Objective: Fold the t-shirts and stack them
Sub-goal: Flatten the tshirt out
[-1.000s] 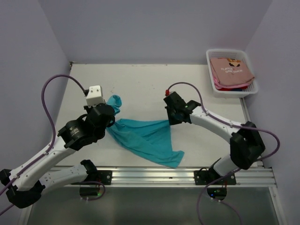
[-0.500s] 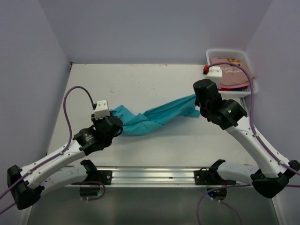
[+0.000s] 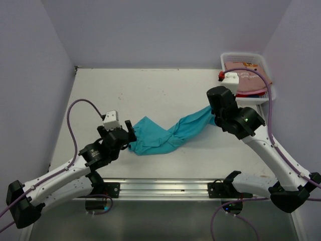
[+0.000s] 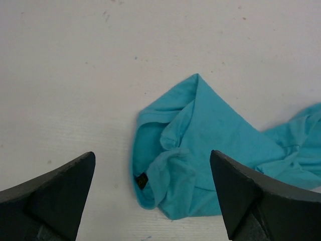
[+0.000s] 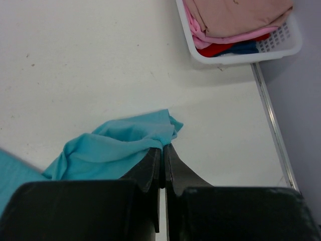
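Note:
A teal t-shirt (image 3: 165, 133) lies bunched and stretched across the table's middle. Its left end (image 4: 195, 145) rests crumpled on the table, with a small dark tag showing. My left gripper (image 3: 129, 132) hovers just left of that end, wide open (image 4: 151, 154) and holding nothing. My right gripper (image 3: 215, 119) is shut on the shirt's right end (image 5: 163, 146) and holds it high off the table. A salmon-pink t-shirt (image 5: 241, 15) tops a pile with pink, red and blue edges (image 5: 235, 47) in the basket.
The white plastic basket (image 3: 242, 53) stands at the back right corner, partly behind my right arm; the right wrist view shows its rim (image 5: 235, 58). A metal rail (image 3: 165, 188) runs along the table's near edge. Purple walls close in three sides.
My left gripper has opened and let go of the teal shirt's left end, which now lies on the table. The right gripper first carried its end to the right and keeps hold.

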Available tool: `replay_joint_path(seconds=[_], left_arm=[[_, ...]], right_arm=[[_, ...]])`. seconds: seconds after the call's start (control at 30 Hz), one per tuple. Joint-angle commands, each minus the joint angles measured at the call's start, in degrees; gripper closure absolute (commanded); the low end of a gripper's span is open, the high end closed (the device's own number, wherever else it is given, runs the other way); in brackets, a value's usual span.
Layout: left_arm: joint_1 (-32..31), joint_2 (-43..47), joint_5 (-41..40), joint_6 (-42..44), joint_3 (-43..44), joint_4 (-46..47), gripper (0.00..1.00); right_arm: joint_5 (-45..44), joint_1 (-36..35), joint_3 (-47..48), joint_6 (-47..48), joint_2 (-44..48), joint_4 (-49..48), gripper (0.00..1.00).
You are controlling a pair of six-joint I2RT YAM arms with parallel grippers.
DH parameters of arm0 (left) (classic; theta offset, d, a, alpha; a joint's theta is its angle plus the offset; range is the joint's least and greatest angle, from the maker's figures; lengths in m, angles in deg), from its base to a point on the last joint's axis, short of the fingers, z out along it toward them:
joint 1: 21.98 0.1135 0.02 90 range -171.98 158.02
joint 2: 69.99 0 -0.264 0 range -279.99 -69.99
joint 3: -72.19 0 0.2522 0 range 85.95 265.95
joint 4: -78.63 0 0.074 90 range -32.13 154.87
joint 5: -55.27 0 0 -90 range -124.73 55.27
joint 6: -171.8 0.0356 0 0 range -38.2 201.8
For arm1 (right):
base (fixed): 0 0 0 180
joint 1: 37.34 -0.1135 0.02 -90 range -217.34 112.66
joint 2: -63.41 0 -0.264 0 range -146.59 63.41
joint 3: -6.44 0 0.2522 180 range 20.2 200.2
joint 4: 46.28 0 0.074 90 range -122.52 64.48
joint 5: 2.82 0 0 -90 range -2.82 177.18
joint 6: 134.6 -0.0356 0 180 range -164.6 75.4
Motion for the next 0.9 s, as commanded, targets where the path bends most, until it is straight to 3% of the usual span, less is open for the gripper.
replay_joint_path(seconds=[0.0, 0.13, 0.23, 0.27, 0.57, 0.73, 0.87], left_arm=[[0.1, -3.7, 8.9, 15.4, -1.4, 21.7, 0.00], [2.7, -20.4, 14.4, 20.4, 4.9, 25.4, 0.00], [6.4, -28.1, 19.9, 23.0, 7.2, 28.7, 0.00], [7.4, -29.5, 21.9, 24.1, 7.6, 32.4, 0.00], [11.2, -40.7, 25.9, 29.6, 11.7, 35.6, 0.04], [11.2, -40.2, 34.7, 30.7, 11.7, 35.7, 0.21], [11.3, -39.8, 33.9, 30.4, 12.9, 29.6, 0.35]], right_arm=[[-1.3, 0.2, -0.5, 0.4, 1.3, -0.7, 1.00], [0.6, 0.1, -0.9, 0.1, 0.8, -0.8, 1.00], [1.7, 0.1, -1.4, 0.0, 0.8, -0.8, 1.00], [2.0, 0.1, -1.5, -0.1, 1.0, -0.7, 1.00], [2.6, 0.1, -2.9, -0.2, 2.0, -0.7, 1.00], [2.1, 0.2, -3.5, 0.0, 1.6, -1.0, 1.00], [2.1, 0.2, -3.6, 0.2, 1.3, -1.3, 1.00]])
